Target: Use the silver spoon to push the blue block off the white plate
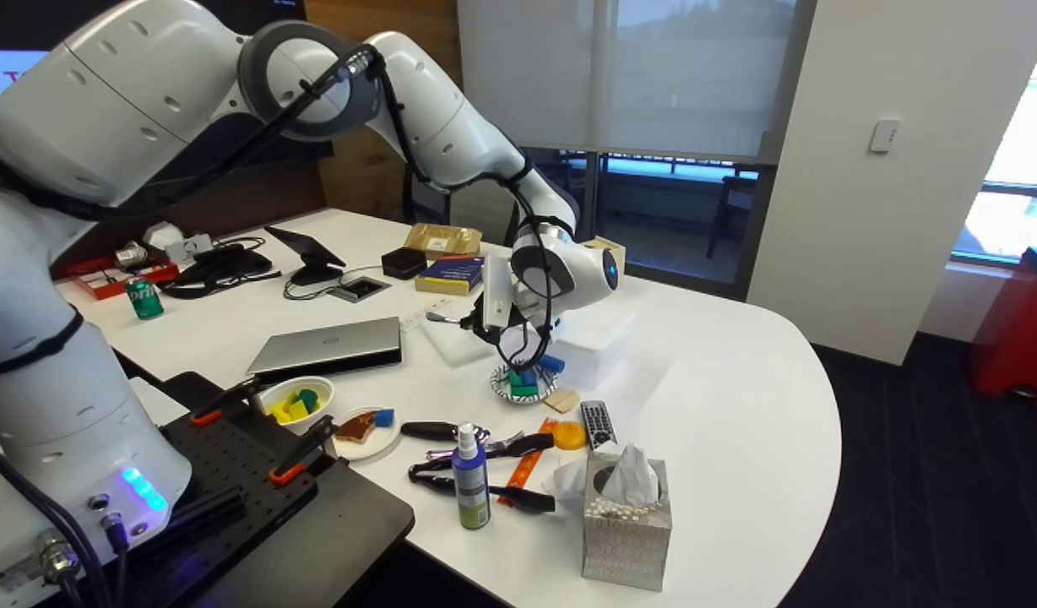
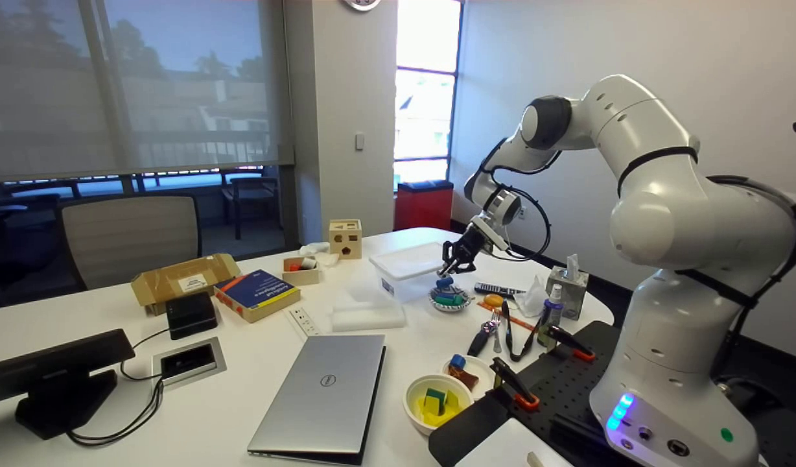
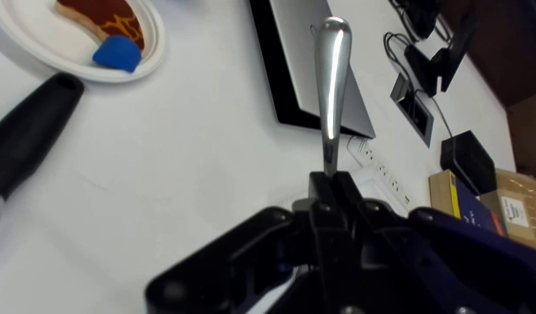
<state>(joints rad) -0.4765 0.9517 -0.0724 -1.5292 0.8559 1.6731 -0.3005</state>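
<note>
In an exterior view the tissue box [image 1: 627,545] stands nearest, lower right of centre, with the spray bottle [image 1: 471,485] upright to its left and the tongs [image 1: 523,498] lying behind. Farther left, a black-handled tool [image 1: 430,431] lies just beside the white plate [image 1: 380,442], which bears a brown piece [image 1: 355,426] and, at its rim, the blue block [image 1: 384,417]. Next come the white bowl [image 1: 331,395], the patterned bowl [image 1: 499,386] at mid-frame and, beyond, the laptop [image 1: 337,346]. The arm [image 1: 430,110] arches in from the left edge and drops to mid-frame; in both exterior views the gripper [image 3: 332,185] shows just above the patterned bowl. In the wrist view its fingers are pressed together on the narrow neck of the spoon [image 3: 332,91], whose rounded end reaches toward the top. The spoon's other end is hidden by the fingers, and the top edge cuts off the plate at upper left.
</note>
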